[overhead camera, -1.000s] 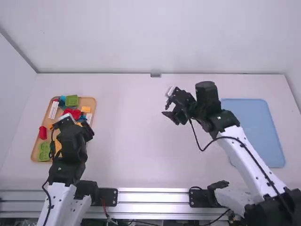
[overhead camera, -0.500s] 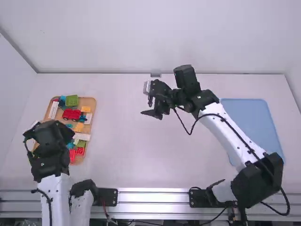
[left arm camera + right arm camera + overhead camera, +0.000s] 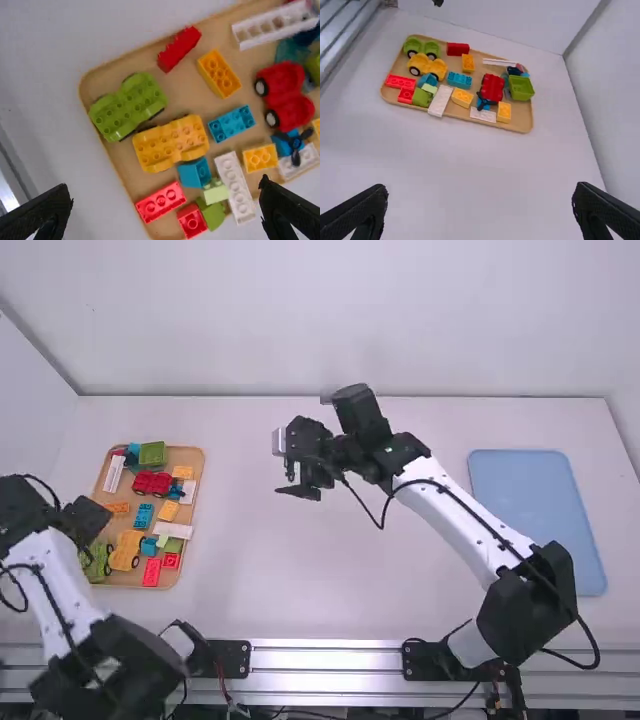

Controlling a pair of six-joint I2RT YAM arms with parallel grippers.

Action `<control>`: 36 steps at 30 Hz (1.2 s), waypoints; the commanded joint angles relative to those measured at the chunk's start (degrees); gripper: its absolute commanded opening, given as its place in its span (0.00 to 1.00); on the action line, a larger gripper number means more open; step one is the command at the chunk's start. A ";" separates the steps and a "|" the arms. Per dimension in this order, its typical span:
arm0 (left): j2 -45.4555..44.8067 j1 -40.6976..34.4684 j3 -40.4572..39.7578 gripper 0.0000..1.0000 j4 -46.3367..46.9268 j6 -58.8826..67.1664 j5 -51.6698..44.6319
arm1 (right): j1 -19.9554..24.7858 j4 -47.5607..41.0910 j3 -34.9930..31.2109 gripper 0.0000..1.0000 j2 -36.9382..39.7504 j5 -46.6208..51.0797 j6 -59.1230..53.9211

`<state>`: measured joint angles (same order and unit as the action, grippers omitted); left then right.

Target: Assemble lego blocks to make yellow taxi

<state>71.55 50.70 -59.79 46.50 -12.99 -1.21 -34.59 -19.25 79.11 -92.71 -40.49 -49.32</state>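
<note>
In the high view my left gripper (image 3: 85, 523) is over the left edge of the wooden tray, and my right gripper (image 3: 298, 483) hangs above mid-table, away from the tray. A yellow wheeled car base (image 3: 126, 550) lies in the tray's nearer part. The left wrist view has my left gripper (image 3: 166, 185) open above the tray, with the yellow car base (image 3: 171, 142), an orange-yellow brick (image 3: 219, 74) and a smaller yellow brick (image 3: 260, 158) below. My right gripper (image 3: 480, 189) is open with nothing between its fingers; the tray's yellow bricks (image 3: 462, 98) lie beyond.
The tray (image 3: 203, 465) also holds a green car base (image 3: 127, 106), a red car (image 3: 285, 95), and red, blue, green and white bricks. A flat blue tray (image 3: 540, 520) lies at the table's right. Walls border the table's back and sides.
My left arm has swung left and back toward its base, uncovering most of the tray. My right gripper has moved left across mid-table.
</note>
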 commanded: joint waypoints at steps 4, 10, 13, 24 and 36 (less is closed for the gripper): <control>12.59 -0.09 -5.01 0.99 2.89 19.21 -3.69 | 1.01 2.14 1.77 0.99 -0.28 2.95 3.28; 22.67 -0.07 -7.91 0.86 4.04 39.71 -3.69 | 2.93 5.57 1.77 0.98 -0.28 2.91 7.80; 26.95 0.37 -7.98 0.83 2.89 50.34 -3.72 | 3.48 5.97 1.77 0.98 -0.28 2.89 8.02; 28.26 -0.11 -7.32 0.86 2.99 62.99 -3.87 | 3.52 5.53 1.77 0.99 -0.31 3.52 7.93; 28.28 -0.66 -6.69 0.73 2.78 63.41 -5.01 | 3.50 5.31 1.77 0.98 -0.31 4.98 7.93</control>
<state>100.03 50.63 -66.78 48.80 49.58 -4.71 -31.00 -13.96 79.11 -92.71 -35.38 -41.93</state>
